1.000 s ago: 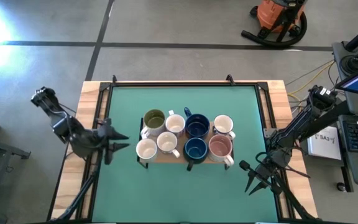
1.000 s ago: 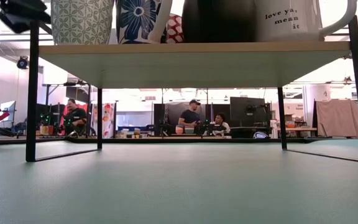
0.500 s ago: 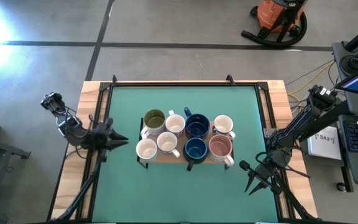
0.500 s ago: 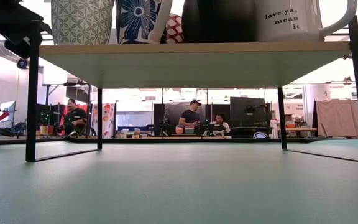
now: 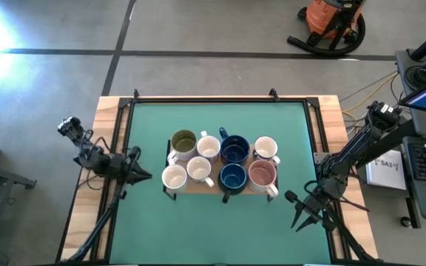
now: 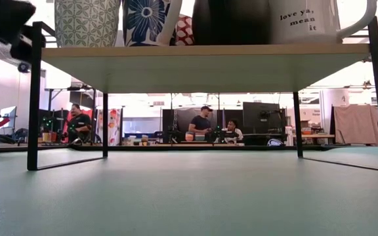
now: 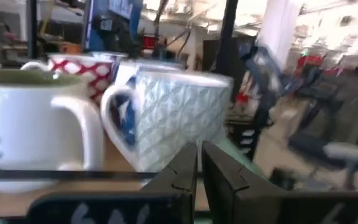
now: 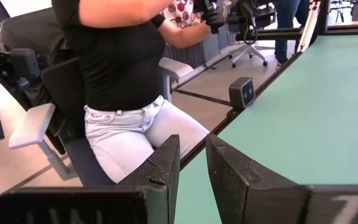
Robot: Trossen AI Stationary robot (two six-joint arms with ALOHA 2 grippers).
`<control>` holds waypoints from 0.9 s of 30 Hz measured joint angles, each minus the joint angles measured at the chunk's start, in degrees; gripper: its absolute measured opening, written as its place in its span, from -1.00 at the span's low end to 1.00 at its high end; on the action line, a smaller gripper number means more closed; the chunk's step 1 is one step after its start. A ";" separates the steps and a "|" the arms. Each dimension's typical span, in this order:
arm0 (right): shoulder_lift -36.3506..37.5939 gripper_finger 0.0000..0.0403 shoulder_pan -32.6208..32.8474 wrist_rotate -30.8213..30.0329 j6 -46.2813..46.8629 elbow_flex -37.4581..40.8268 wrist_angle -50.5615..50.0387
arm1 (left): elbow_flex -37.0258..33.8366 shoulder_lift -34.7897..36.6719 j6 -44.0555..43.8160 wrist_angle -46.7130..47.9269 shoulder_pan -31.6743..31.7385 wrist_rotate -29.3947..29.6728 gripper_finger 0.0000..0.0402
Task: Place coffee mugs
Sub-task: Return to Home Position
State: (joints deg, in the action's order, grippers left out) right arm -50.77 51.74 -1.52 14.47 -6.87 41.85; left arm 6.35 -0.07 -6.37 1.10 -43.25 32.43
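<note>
mugs: eight handled ceramic coffee mugs (image 5: 233, 176), two navy, one pinkish, rest pale, in two rows on wooden black-legged shelf (image 6: 202, 62), centre of green table (image 5: 220, 229) | left gripper (image 5: 143, 168): left table edge, fingers pressed together, empty | right gripper (image 5: 300, 220): near-right edge, fingers slightly apart, empty

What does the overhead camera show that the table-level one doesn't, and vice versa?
Only overhead: all eight mugs seen from above in two rows, the right gripper near the right edge of the table, and an orange vacuum on the floor. Only table level: the mugs' patterned sides, lettering on a white mug, and people seated in the room behind. Both: the shelf, the green table, and the left arm, with the left gripper at the table's left edge.
</note>
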 joint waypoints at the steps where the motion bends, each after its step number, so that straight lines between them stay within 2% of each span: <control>1: -0.01 -0.66 -0.02 -0.06 -0.05 0.00 0.02 | -0.97 -0.14 1.16 -0.56 0.13 0.02 -0.98; 11: -0.01 -0.66 -0.02 -0.01 0.01 0.00 -1.27 | -5.73 0.08 2.41 -8.05 0.23 -0.04 -1.00; 14: -0.01 -0.66 -0.02 -0.02 -0.04 0.00 -1.31 | -5.74 0.10 2.45 -8.30 0.29 0.58 -1.00; 18: -0.01 -0.66 -0.02 -0.02 -0.03 0.00 -1.29 | -5.74 0.10 4.89 -8.06 0.29 4.40 -1.00; 27: -0.01 -0.66 -0.02 0.00 -0.01 0.00 -1.29 | -5.02 -0.76 6.34 -5.11 0.29 4.58 -1.00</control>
State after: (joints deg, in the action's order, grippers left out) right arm -50.78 51.72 -1.52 14.46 -6.87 40.56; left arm 1.33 -0.83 -0.03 -4.01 -42.96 37.01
